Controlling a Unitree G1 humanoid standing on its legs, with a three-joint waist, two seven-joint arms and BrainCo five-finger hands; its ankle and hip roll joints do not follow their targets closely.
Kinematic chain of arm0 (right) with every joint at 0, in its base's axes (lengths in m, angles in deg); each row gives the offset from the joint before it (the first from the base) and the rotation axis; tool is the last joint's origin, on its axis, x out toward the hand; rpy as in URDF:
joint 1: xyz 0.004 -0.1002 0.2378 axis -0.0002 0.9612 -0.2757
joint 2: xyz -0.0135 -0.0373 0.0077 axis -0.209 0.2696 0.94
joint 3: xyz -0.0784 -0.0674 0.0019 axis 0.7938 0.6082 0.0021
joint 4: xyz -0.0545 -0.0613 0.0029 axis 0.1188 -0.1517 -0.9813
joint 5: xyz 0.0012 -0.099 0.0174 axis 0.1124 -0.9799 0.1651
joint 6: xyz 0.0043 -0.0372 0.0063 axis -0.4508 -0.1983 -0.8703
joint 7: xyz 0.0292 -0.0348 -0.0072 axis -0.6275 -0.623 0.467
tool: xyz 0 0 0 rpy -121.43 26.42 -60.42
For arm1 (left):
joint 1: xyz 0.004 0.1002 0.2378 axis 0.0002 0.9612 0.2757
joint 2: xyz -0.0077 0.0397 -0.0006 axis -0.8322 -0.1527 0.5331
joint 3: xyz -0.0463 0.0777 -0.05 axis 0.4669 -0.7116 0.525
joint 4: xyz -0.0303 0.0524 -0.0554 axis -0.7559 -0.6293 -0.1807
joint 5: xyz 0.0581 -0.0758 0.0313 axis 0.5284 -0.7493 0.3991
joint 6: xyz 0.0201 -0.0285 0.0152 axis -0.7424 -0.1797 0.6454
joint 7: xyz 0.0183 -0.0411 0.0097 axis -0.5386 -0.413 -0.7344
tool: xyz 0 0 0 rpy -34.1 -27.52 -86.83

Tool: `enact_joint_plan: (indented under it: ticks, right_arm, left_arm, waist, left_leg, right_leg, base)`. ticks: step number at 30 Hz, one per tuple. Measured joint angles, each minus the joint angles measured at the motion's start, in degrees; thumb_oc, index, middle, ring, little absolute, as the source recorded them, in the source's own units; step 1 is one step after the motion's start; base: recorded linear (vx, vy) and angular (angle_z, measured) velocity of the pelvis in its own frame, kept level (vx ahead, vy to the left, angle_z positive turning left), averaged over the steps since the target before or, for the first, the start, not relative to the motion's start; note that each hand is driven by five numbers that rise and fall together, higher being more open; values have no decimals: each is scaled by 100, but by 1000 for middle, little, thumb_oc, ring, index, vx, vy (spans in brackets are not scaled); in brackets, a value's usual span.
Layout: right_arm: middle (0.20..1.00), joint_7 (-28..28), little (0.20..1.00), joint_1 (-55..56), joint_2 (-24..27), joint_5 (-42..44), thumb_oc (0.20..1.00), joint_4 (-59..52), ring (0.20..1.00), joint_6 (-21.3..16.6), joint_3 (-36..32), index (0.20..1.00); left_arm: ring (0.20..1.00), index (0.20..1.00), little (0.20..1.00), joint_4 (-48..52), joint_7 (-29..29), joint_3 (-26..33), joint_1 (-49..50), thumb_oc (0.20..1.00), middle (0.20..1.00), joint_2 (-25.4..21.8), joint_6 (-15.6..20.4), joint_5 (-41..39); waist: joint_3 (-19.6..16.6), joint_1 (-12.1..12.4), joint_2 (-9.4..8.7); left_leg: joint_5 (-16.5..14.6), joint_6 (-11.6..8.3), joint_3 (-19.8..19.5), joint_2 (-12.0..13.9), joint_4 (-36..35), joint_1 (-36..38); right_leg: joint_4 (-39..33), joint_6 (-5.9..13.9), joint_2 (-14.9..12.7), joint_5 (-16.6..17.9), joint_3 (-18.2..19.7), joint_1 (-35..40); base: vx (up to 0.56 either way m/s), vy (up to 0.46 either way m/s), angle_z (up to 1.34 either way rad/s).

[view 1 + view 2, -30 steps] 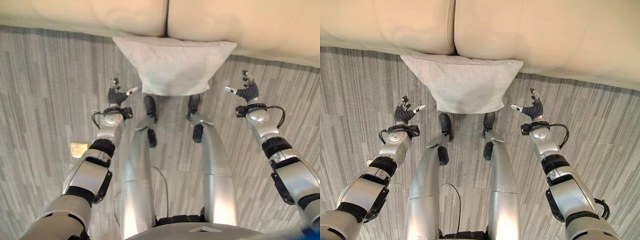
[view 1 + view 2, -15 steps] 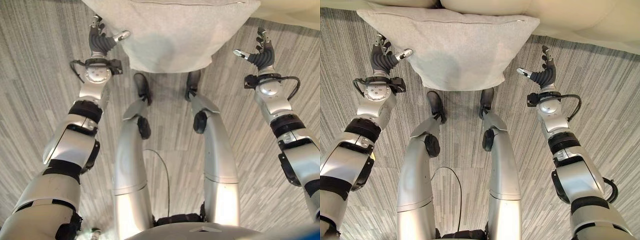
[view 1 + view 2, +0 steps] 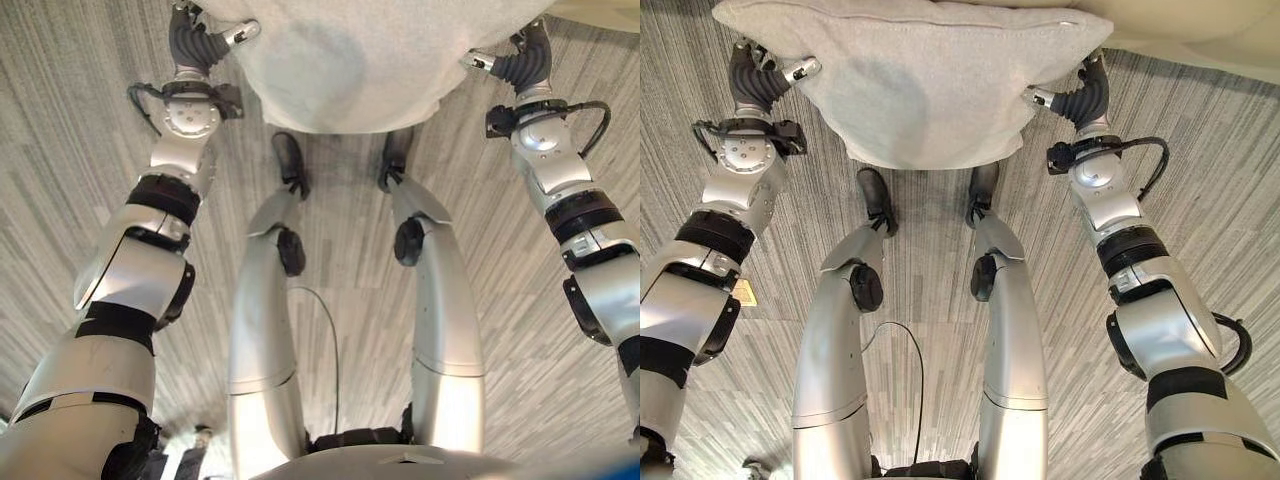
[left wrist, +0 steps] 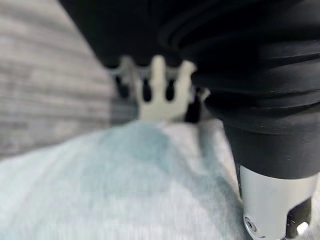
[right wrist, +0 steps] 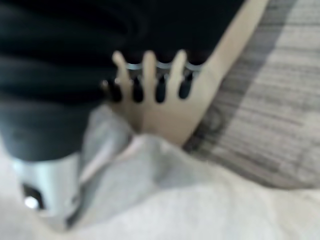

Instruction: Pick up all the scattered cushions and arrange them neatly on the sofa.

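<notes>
A pale grey cushion (image 3: 915, 85) lies on the striped grey floor (image 3: 1200, 190) at 12 o'clock, its far edge against the base of the cream sofa (image 3: 1200, 25), which runs across the far side from about 12 to 2 o'clock. The cushion's near edge reaches toward the robot, rounded and slightly sagging.

The left hand (image 3: 752, 75) is at about 10 o'clock, at the cushion's left edge. Its thumb (image 3: 800, 69) points inward and lies on or just over the fabric at the corner; the fingers stand up straight along the cushion's side. In the left wrist view the fingers (image 4: 159, 87) spread straight past the cushion's edge, with grey cloth lying under the palm. The hand is open, nothing clasped.

The right hand (image 3: 1085, 95) is at about 2 o'clock, at the cushion's right edge. Its thumb (image 3: 1038, 97) points inward, touching the fabric there. In the right wrist view the fingers (image 5: 150, 75) reach out straight against the sofa base, with folded cloth beneath the thumb. That hand is spread too, not closed on the cushion
</notes>
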Motion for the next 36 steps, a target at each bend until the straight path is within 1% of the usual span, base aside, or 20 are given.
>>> enact_joint_plan:
  ticks: [1, 2, 7, 8, 9, 10, 12, 16, 19, 23, 24, 25, 27, 28, 29, 30, 32, 33, 35, 36]
  right_arm:
    - [1000, 15, 1000, -96, -29, -3, 1000, 34, 1000, 10, 26, 1000]
    - [1000, 13, 1000, -157, -54, -4, 1000, 89, 1000, 11, 57, 1000]
    - [1000, 131, 1000, -226, -456, -2, 1000, 132, 1000, 129, 65, 1000]
    - [1000, 147, 1000, -221, -463, -2, 1000, 132, 1000, 132, 64, 1000]
    - [492, 148, 492, -209, -521, -1, 492, 128, 492, 133, 70, 492]
    - [200, 159, 200, -214, -558, -3, 200, 130, 200, 140, 59, 200]
    - [200, 167, 200, -232, -684, -4, 200, 122, 200, 141, 62, 200]
    - [200, 259, 200, -271, -682, -13, 200, -21, 200, 208, -2, 200]
    - [200, 258, 200, -245, -628, -129, 200, -174, 200, 275, -13, 200]
    - [200, 256, 200, 26, -736, -227, 200, -329, 200, 328, -38, 200]
    - [200, 248, 200, 80, -665, -227, 200, -371, 200, 337, -81, 200]
    - [200, 209, 200, 192, -596, -231, 200, -552, 200, 368, -155, 200]
    - [200, 189, 200, 541, -567, -242, 200, -826, 200, 377, -178, 200]
    - [200, 166, 200, 956, -655, -298, 200, -919, 200, 332, -174, 200]
    - [200, 154, 200, 1206, -709, -363, 200, -986, 200, 295, -215, 200]
    - [200, 145, 200, 1405, -706, -401, 200, -1123, 200, 284, -327, 200]
    - [200, 122, 200, 2037, -735, -462, 200, -1697, 200, 262, -658, 200]
    - [200, 123, 200, 2208, -757, -462, 200, -1747, 200, 245, -685, 200]
    - [200, 68, 200, 2568, -764, -473, 200, -1923, 200, 233, -808, 200]
    - [200, -29, 200, 3049, -867, -511, 200, -2193, 200, 197, -999, 200]
  left_arm:
    - [1000, 1000, 1000, 1, -106, -3, -97, 1000, 1000, 139, -1, -14]
    - [1000, 1000, 1000, 2, -109, -4, -107, 1000, 1000, 172, 0, -22]
    - [1000, 1000, 1000, 2, -278, -1, -107, 1000, 1000, 541, 1, -213]
    - [1000, 1000, 1000, 3, -341, 5, -109, 1000, 1000, 580, 2, -214]
    - [1000, 1000, 1000, 1, -352, 5, -110, 1000, 1000, 596, 1, -214]
    - [1000, 1000, 1000, 3, -381, 17, -110, 1000, 1000, 608, 3, -220]
    - [200, 200, 200, 7, -407, 16, -109, 200, 200, 611, 3, -221]
    - [200, 200, 200, 200, -575, 127, -69, 200, 200, 591, 2, -383]
    - [200, 200, 200, 402, -589, 183, 64, 200, 200, 539, -2, -388]
    - [200, 200, 200, 483, -594, 257, 388, 200, 200, 627, -2, -386]
    - [200, 200, 200, 525, -593, 279, 429, 200, 200, 622, -12, -385]
    - [200, 200, 200, 803, -594, 371, 591, 200, 200, 604, -37, -384]
    - [200, 200, 200, 1207, -590, 491, 1070, 200, 200, 655, -40, -374]
    - [200, 200, 200, 1248, -564, 486, 1482, 200, 200, 773, -11, -358]
    - [200, 200, 200, 1290, -545, 489, 1705, 200, 200, 837, 6, -323]
    - [200, 200, 200, 1447, -543, 505, 1868, 200, 200, 865, 8, -320]
    - [200, 200, 200, 2062, -471, 609, 2433, 200, 200, 921, 31, -247]
    - [200, 200, 200, 2168, -444, 637, 2652, 200, 200, 937, 41, -131]
    - [200, 200, 200, 2340, -345, 699, 2975, 200, 200, 1042, 41, -74]
    - [200, 200, 200, 2689, -294, 871, 3474, 200, 200, 1227, 56, 35]
  waist:
    - [0, 79, 1]
    - [0, 94, 2]
    - [-3, 114, 6]
    - [-3, 114, 6]
    - [-5, 115, 10]
    - [-6, 114, 12]
    - [-7, 121, 14]
    - [-7, 126, 15]
    - [-7, 129, 15]
    - [-41, 85, 24]
    - [-78, 81, 50]
    - [-61, 81, 52]
    - [-60, 60, 51]
    - [-366, 38, 65]
    - [-602, 27, 89]
    - [-713, 22, 100]
    - [-726, 41, 109]
    - [-727, 24, 109]
    - [-728, 63, 111]
    - [-724, 79, 110]
  left_leg:
    - [11, -11, 1, 0, -1, -51]
    - [15, -14, 0, 0, -4, -58]
    - [24, -8, 3, 2, 26, -58]
    - [25, -9, 6, 2, 28, -58]
    - [27, -11, 7, 2, 29, -56]
    - [32, -17, 7, 6, 26, -56]
    - [45, -30, 7, 21, 21, -55]
    - [131, -52, 18, 54, -80, -29]
    - [174, -75, 16, 66, -112, 30]
    - [288, -105, -19, 62, -389, 347]
    - [305, -99, -28, 67, -432, 392]
    - [391, -103, -21, 54, -559, 534]
    - [417, -118, -33, 44, -710, 867]
    - [370, -167, -57, 22, -821, 990]
    - [349, -187, -75, 17, -855, 970]
    - [349, -187, -85, 8, -886, 1004]
    - [383, -171, -119, -6, -986, 1322]
    - [383, -176, -150, -12, -1006, 1518]
    - [355, -205, -186, -26, -1140, 1839]
    - [383, -264, -225, -68, -1451, 2354]
  right_leg:
    - [27, -5, 2, 1, 5, -68]
    - [29, -7, 3, 2, 5, -79]
    - [61, -7, 3, 1, 11, -82]
    - [64, -9, 2, 2, 16, -87]
    - [65, -10, 4, 3, 19, -94]
    - [63, -10, 16, 3, 32, -99]
    - [47, -29, 42, 16, 42, -102]
    - [-16, -16, 87, 58, 47, -103]
    - [3, -89, 99, 109, 41, -69]
    - [-225, -99, 99, 146, -61, 263]
    - [-259, -104, 99, 151, -94, 327]
    - [-352, -131, 94, 221, -111, 460]
    - [-495, -128, 99, 240, -145, 806]
    - [-583, -24, 102, 150, -153, 939]
    - [-602, -4, 103, 123, -153, 928]
    - [-617, 8, 104, 118, -153, 960]
    - [-701, 20, 96, 121, -214, 1301]
    - [-738, 2, 97, 131, -248, 1518]
    - [-800, 54, 95, 63, -280, 1852]
    - [-1021, 54, 85, 58, -360, 2365]
  base:
    - [0, 0, 0]
    - [0, 0, 0]
    - [3, -35, 0]
    - [0, -69, 0]
    - [1, -47, 0]
    - [-5, -33, -1]
    - [-2, -45, -3]
    - [-11, -63, -1]
    - [-12, -48, 2]
    - [-12, -19, 1]
    - [-15, -38, 4]
    - [-5, -15, 4]
    - [0, 0, 0]
    - [0, 0, 0]
    - [-2, -14, 3]
    - [0, 0, 0]
    - [0, 0, 0]
    - [-4, -20, 5]
    - [-17, -26, 9]
    - [3, -16, 11]
